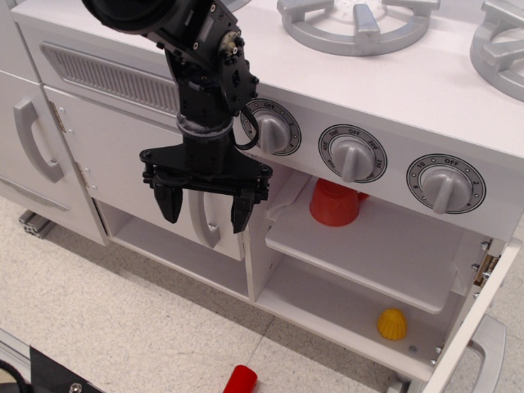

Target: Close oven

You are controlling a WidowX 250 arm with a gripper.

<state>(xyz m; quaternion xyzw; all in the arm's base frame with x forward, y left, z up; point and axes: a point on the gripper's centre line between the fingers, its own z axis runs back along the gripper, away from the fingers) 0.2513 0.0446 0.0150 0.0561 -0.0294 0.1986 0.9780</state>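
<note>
The white oven compartment (360, 270) stands open at the lower right, with an inner shelf (377, 254). Its door (471, 336) is swung out at the right edge, seen edge-on, with its silver handle (491, 348) at the bottom right corner. A red cup (334, 205) sits upside down on the shelf. A small yellow object (391, 325) lies on the oven floor. My black gripper (205, 209) hangs open and empty to the left of the oven, in front of a solid cabinet door (139, 164), well away from the oven door.
Three silver knobs (352, 153) line the panel above the oven, and silver burners (356, 24) sit on top. A grey vertical handle (37, 139) is on the far-left door. A red object (239, 380) lies on the speckled floor.
</note>
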